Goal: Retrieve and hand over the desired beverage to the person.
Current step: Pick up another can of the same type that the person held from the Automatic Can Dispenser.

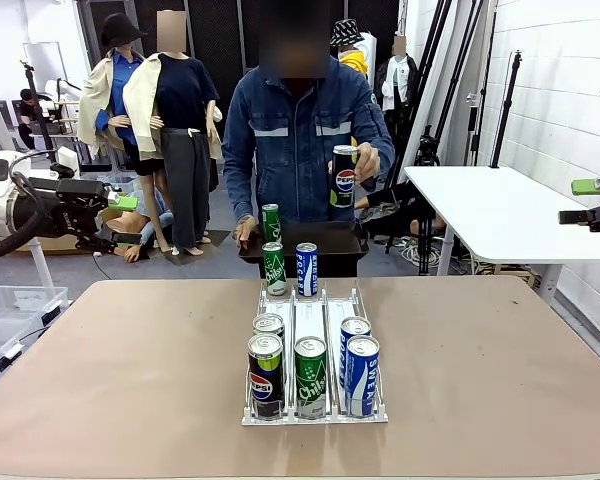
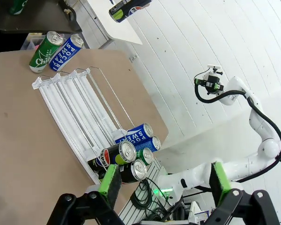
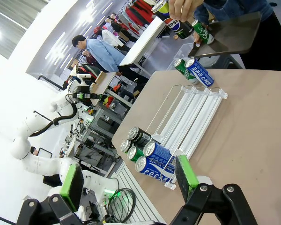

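Both end effectors, left [image 2: 165, 182] and right [image 3: 129, 180], hang released and empty off either side of the desk [image 1: 500, 380]. Reaching for the Pepsi can [image 1: 265, 368] at the rack's [image 1: 315, 418] front left, probably the wanted drink since the person [image 1: 295, 140] holds up a matching can [image 1: 345, 176], wide jaws could topple the green Chilsung can [image 1: 310, 375] just beside it or seize that instead. The Pepsi can stands upright, long axis vertical, top upward.

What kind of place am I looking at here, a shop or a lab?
Most likely a robotics lab staged as a drinks counter: a white robot arm stands by a table, soda cans sit in a clear rack, and equipment stands rise along the wall.
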`<state>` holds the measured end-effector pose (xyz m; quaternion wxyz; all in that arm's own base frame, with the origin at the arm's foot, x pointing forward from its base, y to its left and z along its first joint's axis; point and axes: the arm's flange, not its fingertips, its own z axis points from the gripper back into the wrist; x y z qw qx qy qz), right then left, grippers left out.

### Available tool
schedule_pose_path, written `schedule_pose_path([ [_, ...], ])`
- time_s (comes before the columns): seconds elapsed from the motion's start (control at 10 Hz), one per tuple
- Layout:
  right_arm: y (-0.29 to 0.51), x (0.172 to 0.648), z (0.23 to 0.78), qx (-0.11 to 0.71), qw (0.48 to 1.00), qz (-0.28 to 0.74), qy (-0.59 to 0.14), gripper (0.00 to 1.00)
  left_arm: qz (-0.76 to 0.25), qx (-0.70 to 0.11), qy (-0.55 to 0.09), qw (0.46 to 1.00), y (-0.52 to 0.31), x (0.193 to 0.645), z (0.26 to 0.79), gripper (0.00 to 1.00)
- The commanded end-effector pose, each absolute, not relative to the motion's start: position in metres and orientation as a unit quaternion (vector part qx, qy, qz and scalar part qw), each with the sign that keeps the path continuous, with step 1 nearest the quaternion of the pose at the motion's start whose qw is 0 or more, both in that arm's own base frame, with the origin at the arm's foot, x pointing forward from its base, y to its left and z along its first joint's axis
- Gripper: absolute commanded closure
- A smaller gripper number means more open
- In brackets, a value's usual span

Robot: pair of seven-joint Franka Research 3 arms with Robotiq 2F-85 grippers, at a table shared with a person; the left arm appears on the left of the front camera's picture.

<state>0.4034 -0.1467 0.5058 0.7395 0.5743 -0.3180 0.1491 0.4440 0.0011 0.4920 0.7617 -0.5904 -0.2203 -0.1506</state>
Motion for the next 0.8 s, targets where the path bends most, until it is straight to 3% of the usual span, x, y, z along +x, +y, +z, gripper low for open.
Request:
schedule_pose_path([
  [0.0,-0.1464,0.4033,0.5065,0.579,0.735,0.151,-0.32,0.0,-0.15,-0.592,-0.221,0.76,0.0023,0.4438,0.4924,0.0],
  [0.7,-0.1464,0.4033,0.5065,0.579,0.735,0.151,-0.32,0.0,-0.15,-0.592,-0.221,0.76,0.0023,0.4438,0.4924,0.0],
])
